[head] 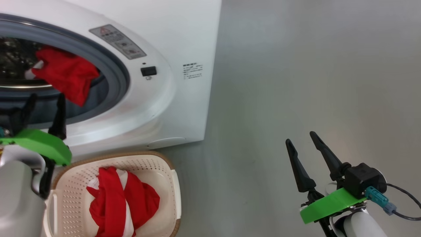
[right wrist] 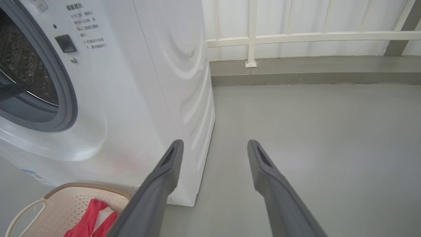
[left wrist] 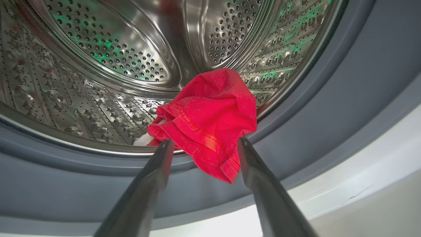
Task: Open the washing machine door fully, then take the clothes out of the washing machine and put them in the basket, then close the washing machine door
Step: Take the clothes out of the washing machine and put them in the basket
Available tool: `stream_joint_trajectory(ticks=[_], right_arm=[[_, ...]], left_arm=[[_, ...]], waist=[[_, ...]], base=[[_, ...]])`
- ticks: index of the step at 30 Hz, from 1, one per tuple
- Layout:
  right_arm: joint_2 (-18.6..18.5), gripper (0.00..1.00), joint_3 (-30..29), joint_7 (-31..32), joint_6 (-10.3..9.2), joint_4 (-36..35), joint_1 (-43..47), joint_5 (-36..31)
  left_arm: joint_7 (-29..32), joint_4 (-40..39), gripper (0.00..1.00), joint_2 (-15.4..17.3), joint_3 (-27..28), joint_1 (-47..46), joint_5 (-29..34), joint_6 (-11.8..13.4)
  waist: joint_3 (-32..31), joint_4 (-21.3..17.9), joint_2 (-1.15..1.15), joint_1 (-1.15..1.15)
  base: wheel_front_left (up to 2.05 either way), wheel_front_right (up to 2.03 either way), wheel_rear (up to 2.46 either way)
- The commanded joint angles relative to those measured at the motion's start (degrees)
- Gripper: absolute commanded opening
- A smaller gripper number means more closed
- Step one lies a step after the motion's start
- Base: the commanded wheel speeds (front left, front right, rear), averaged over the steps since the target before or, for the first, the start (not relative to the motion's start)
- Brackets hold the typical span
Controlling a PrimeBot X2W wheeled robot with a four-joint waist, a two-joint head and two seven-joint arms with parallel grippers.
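Left fingers [left wrist: 148, 184] gape toward the clothes [left wrist: 210, 115], stitching visible wrist-side.

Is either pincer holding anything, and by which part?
Nothing held: left pincer open before the red garment on the drum lip; right pincer open above the floor.

Soft, even, bright light filled all three views, leaving only a faint shadow on the smooth grey floor [head: 296, 82] beside the big white front-loading washing machine [head: 184, 39]. Its shiny perforated steel drum [left wrist: 108, 59] flashed white glints and green reflections. The soft bright red fabric garment [left wrist: 210, 118] at the drum's lip glowed oversaturated. The long dark fingers [left wrist: 144, 191] of the left gripper [left wrist: 205, 141] were blurred close to the lens. Both wrist views bowed straight lines near their edges.
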Motion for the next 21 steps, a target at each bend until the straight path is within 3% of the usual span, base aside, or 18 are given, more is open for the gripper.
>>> stream_joint_trajectory(ticks=[1, 21], right_arm=[[-0.17, 1.0, 1.65, -0.37, 0.36, -1.47, -1.19, 0.66], [-0.17, 1.0, 4.89, -0.37, 0.36, -2.87, -4.44, 1.66]], left_arm=[[-0.34, -0.24, 1.0, 3.25, 1.19, -1.95, -0.72, 0.03], [-0.34, 15.65, 1.0, 9.49, -9.1, -19.52, -5.42, 0.03]], waist=[[1.18, -1.12, 0.0, 0.0], [8.28, -4.88, 0.0, 0.0]], base=[[0.0, 0.0, 0.0], [0.0, 0.0, 0.0]])
